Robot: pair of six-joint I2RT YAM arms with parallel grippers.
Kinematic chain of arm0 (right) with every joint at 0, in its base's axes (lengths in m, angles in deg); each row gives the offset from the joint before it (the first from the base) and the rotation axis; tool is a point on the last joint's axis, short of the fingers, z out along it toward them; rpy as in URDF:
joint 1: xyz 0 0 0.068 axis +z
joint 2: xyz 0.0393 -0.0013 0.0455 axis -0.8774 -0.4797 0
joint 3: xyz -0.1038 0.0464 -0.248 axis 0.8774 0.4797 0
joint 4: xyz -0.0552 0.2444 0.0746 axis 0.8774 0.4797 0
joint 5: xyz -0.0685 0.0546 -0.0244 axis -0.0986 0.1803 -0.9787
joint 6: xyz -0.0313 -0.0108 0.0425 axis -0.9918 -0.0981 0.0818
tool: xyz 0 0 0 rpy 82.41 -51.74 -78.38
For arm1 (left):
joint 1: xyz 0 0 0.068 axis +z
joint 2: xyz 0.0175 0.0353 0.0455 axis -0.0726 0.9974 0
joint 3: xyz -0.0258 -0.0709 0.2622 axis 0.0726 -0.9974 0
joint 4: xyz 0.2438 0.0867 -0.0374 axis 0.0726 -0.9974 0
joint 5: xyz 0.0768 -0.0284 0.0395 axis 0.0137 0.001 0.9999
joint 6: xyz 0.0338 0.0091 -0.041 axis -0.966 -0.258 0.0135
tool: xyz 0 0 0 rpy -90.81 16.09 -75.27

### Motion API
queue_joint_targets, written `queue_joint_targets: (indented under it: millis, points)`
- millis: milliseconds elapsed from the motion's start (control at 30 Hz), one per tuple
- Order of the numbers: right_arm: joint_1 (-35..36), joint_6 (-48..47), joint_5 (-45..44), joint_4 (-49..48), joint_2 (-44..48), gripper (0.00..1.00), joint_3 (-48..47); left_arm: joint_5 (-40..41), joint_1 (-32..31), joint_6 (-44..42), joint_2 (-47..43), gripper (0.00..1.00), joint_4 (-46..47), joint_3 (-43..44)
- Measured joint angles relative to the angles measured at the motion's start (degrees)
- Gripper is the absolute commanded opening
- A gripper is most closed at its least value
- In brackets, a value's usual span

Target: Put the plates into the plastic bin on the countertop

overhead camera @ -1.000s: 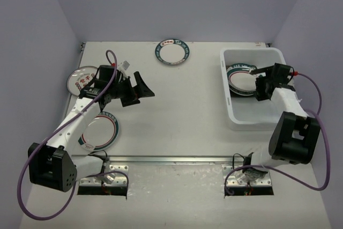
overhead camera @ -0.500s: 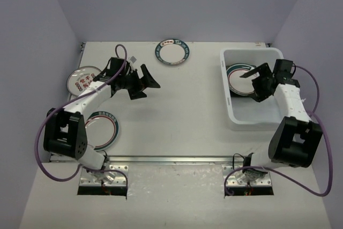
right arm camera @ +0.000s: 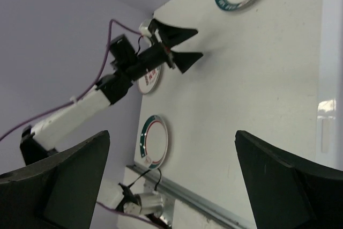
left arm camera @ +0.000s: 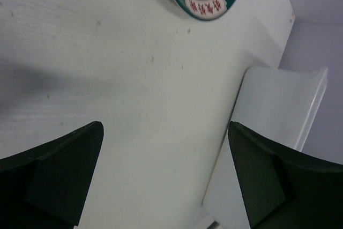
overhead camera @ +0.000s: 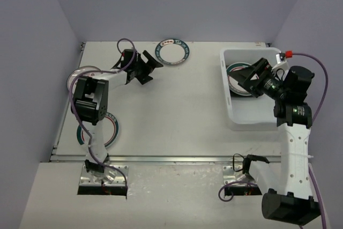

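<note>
Black wedge-shaped left fingers (left arm camera: 51,178) and right fingers (right arm camera: 56,178) both gape wide, gripping nothing.

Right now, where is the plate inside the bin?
Top view, right side: the plate lies in the far half of the bin, beneath the right hand.

Light: I am seeing bright, even, diffuse light coming from above onto the countertop (overhead camera: 182,111). Shadows: short, soft ones are falling beside the left gripper (overhead camera: 154,71), and a grey patch is spreading at the left wrist view's left edge. Focus: the overhead view is reading sharp. The right gripper (right arm camera: 172,132) fingers (right arm camera: 59,181) are rendering dark and featureless. Glare: a pale highlight is sitting on the plastic bin (right arm camera: 332,52).
</note>
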Motion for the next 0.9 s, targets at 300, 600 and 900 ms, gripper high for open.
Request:
queue_joint_targets:
  millis: [300,600,900]
  points:
    - [0.1,0.9,8.9,2.7,4.1,0.99,6.3,8.1,0.5,9.8,18.8,0.97,5.8,16.0]
    - [0.1,6.9,13.6,-0.1,6.3,0.99,7.3,8.6,1.4,16.7,34.2,0.39,9.9,35.2]
    - [0.1,9.2,14.5,-1.1,6.1,0.99,7.3,7.5,2.3,19.9,39.1,0.0,9.7,39.2]
